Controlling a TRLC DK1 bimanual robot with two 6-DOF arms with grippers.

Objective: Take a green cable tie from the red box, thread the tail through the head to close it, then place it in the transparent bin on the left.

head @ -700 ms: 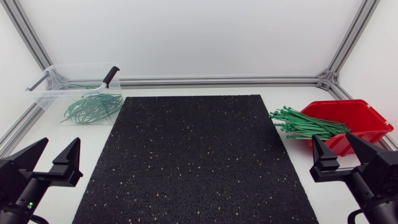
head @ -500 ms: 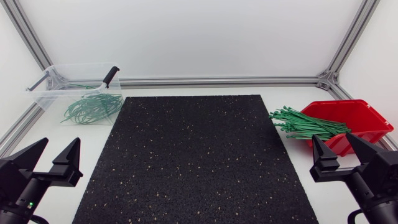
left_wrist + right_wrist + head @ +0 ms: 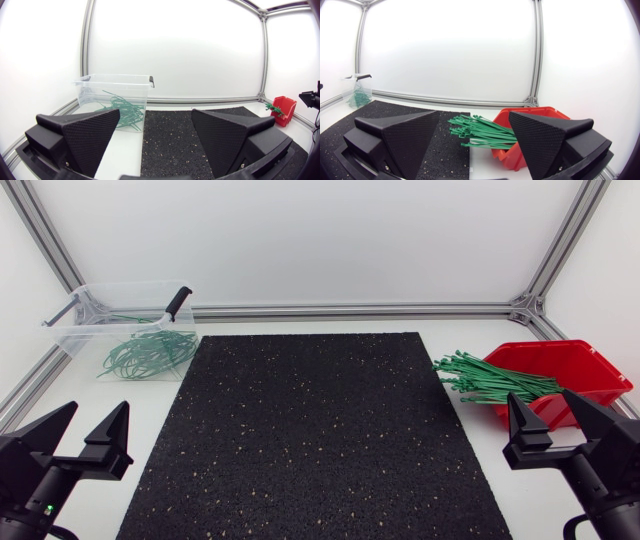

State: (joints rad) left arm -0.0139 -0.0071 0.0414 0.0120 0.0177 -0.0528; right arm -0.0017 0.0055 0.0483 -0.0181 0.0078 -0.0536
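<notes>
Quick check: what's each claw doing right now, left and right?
Left claw: open, holding nothing.
Right claw: open, holding nothing.

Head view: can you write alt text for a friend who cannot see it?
The left end effector and right end effector, both open and empty, flank a black mat. Green cable ties spill from a red box at right; a clear bin at far left holds looped ties.
</notes>
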